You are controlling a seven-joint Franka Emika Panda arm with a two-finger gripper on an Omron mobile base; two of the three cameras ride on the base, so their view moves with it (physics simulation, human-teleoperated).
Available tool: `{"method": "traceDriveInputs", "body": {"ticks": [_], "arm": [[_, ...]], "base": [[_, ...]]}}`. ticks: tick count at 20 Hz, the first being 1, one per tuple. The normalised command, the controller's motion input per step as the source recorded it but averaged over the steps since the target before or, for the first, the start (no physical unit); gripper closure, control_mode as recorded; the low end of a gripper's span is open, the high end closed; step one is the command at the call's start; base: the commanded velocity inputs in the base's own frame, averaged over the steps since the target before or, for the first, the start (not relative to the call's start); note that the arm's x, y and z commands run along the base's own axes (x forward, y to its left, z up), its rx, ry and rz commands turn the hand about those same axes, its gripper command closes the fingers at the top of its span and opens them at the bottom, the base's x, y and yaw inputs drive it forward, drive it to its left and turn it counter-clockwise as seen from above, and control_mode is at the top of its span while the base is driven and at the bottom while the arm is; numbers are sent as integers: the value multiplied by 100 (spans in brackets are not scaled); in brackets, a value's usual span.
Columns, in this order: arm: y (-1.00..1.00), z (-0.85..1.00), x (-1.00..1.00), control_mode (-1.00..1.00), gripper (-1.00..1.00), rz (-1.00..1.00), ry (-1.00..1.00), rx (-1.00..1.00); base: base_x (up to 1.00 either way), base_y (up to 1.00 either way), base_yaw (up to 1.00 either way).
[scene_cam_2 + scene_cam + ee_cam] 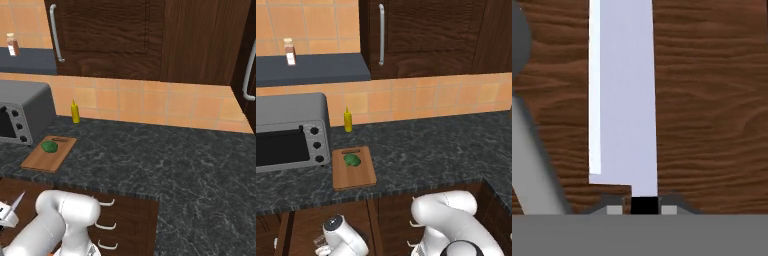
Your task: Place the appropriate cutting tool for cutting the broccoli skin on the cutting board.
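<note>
A wide stretch of dark surface [426,150] was left open at 3 o'clock of the cutting board [354,172]. The knife [624,100] was held in the clamped pincer [643,206] low before the drawers, blade running toward 12 o'clock. The broccoli [352,160] was seen on the board, with a toaster oven [291,131] at 9 o'clock and a yellow bottle [348,120] behind.

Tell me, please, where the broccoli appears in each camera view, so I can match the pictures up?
Left base view: the broccoli lies left of centre, on the far half of the cutting board.
Right base view: it lies at the left, on the same board.
Hand view: I cannot find it.
Shared landmark: the yellow bottle against the tiled wall.
</note>
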Motion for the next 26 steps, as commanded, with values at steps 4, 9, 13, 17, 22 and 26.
{"method": "traceDriveInputs", "body": {"ticks": [4, 9, 13, 17, 22, 26], "arm": [[0, 93, 0, -100, 100, -12, 6, -2], [0, 84, -23, -100, 100, -9, 16, -5], [0, 64, -51, -100, 100, -4, 23, -8], [0, 88, -43, -100, 100, -5, 12, -8], [0, 99, -19, -100, 100, -9, 4, -10], [0, 94, 0, -100, 100, -13, 0, -11]], "base": [[0, 0, 0], [0, 0, 0], [0, 0, 0], [0, 0, 0], [0, 0, 0], [0, 0, 0]]}}
